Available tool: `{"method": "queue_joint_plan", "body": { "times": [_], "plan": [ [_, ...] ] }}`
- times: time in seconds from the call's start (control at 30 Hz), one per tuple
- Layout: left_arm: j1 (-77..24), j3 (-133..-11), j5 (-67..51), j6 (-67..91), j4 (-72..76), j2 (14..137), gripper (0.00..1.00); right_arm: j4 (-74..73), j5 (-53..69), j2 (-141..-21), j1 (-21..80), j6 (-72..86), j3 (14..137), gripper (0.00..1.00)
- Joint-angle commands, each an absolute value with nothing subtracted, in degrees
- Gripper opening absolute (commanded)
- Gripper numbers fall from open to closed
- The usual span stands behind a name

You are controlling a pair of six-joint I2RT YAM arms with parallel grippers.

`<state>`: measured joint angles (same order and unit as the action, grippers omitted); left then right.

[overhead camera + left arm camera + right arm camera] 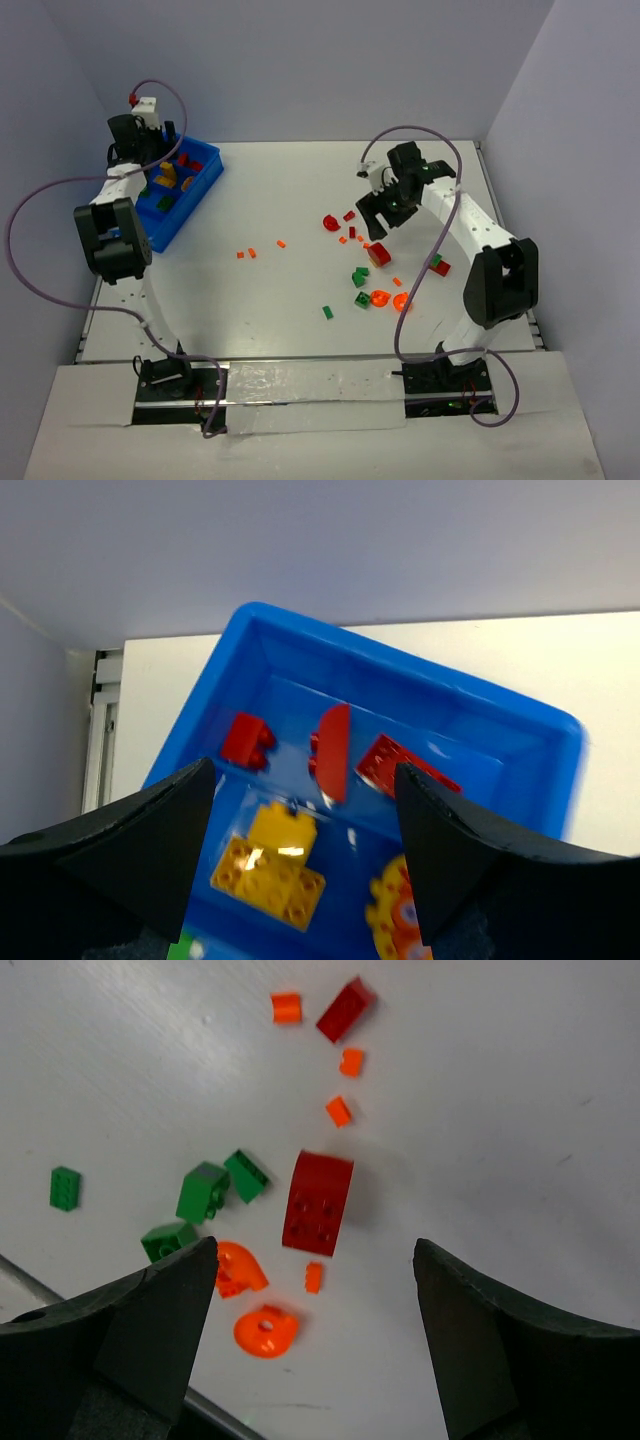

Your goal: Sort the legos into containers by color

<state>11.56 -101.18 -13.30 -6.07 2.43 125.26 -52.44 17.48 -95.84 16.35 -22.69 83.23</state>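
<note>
Your left claw gapes empty over the part-filled blue bin, right claw likewise above a red brick; many legos still unsorted on the table.

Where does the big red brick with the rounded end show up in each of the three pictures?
Top external: the big red brick lies right of centre, in front of the right arm.
Left wrist: not in it; that view shows only the blue bin and the pieces in it.
Right wrist: about mid-picture.
Shared landmark: the pair of green bricks close beside it, seen in the top and right wrist views.
</note>
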Motion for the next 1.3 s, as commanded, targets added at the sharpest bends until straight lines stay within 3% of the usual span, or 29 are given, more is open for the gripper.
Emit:
{"method": "queue_joint_plan", "body": {
  "times": [0.0, 0.63, 0.87, 1.03, 1.17, 1.27],
  "plan": [
    [10.77, -96.52, -16.77, -5.83, 8.17, 113.23, 0.82, -57.33, 10.97, -92.19, 16.88, -21.57, 80.0, 0.86],
    [9.58, -85.25, -15.0, -1.85, 6.07, 101.34, 0.86, -58.03, 11.95, -102.13, 21.1, -17.56, 83.53, 0.84],
    [9.18, -85.44, -15.2, -1.25, 5.35, 100.4, 0.86, -55.61, 1.53, -107.22, 22.06, -15.5, 84.41, 0.78],
    [9.14, -84.9, -14.5, -2.07, 5.27, 99.62, 0.86, -55.02, 0.57, -108.33, 22.19, -14.94, 84.37, 0.76],
    [9.14, -84.63, -14.24, -2.1, 5.1, 99.41, 0.86, -55.46, 1.79, -109.88, 22.24, -14.94, 85.19, 0.64],
    [9.14, -84.56, -14.42, -1.84, 4.65, 99.67, 0.86, -55.63, 3.17, -110.48, 22.24, -14.94, 86.13, 0.43]
  ]
}}
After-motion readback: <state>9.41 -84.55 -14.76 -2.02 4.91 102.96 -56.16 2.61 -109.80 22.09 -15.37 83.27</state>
